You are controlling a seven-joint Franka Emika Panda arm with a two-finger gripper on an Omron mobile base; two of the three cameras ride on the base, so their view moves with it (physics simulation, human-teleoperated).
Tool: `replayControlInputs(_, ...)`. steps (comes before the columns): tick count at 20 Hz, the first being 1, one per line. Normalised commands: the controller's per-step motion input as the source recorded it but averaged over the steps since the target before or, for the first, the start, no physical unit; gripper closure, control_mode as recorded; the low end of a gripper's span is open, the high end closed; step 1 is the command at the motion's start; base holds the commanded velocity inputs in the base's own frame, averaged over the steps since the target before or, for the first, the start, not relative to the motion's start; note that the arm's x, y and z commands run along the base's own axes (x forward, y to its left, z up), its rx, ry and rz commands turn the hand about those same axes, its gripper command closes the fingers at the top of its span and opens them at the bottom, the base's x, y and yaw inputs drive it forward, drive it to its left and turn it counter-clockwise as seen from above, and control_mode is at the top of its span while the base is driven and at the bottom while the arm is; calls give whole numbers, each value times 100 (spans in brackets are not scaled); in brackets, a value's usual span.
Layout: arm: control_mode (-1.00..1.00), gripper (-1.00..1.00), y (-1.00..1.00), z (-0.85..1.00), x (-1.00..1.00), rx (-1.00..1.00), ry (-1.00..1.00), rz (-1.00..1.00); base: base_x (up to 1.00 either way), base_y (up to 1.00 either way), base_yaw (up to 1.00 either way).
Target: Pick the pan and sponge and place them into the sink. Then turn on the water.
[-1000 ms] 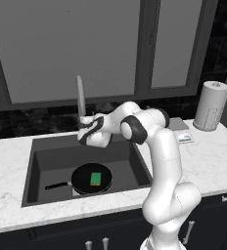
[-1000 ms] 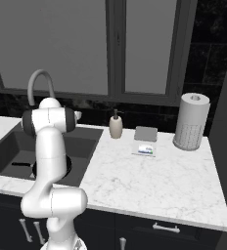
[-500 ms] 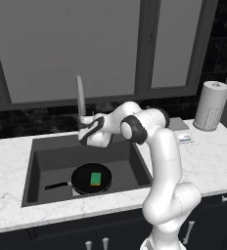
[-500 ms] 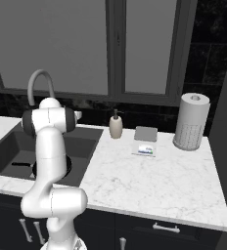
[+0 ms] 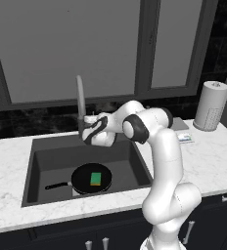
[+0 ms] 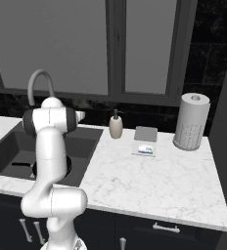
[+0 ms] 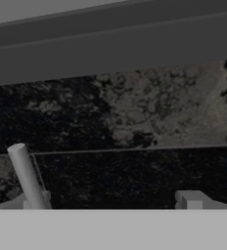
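The pan (image 5: 91, 178) lay flat on the bottom of the sink (image 5: 47, 158), toward the front, with its long thin handle pointing to the left. The sponge (image 5: 95, 178) sat green side up in the middle of the pan. No water came from the tap (image 5: 79, 103), a tall thin grey pipe that stood at the back edge of the sink. The gripper (image 5: 86, 131) was up at the bottom part of the tap, above the back of the sink and well above the pan. Its two fingers were spread wide apart and held nothing. In the hand view, a thin grey stick, the tap's small lever (image 7: 27, 178), stood right by the left fingertip (image 7: 36, 200), and the right fingertip (image 7: 190, 199) was far off to the other side. Behind them was a dark stone wall with a grey window frame on top. To the right of the sink, on the white marble counter (image 6: 149, 178), stood a soap bottle (image 6: 116, 125), then a small grey square thing (image 6: 146, 134) with a little white and blue thing (image 6: 145, 149) just in front of it, and a roll of paper towels (image 6: 191, 122) farther right.
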Motion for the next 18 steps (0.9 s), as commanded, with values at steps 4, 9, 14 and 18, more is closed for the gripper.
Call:
replayControlInputs(4,-100,-100,-35,0,0,0,0,0,0,0,0)
replayControlInputs(9,-100,-100,-59,0,0,0,-2,0,0,0,0)
replayControlInputs(14,-100,-100,-81,0,-3,0,-4,0,0,0,0)
replayControlInputs(18,-100,-100,-95,0,-2,0,-4,1,0,0,0)
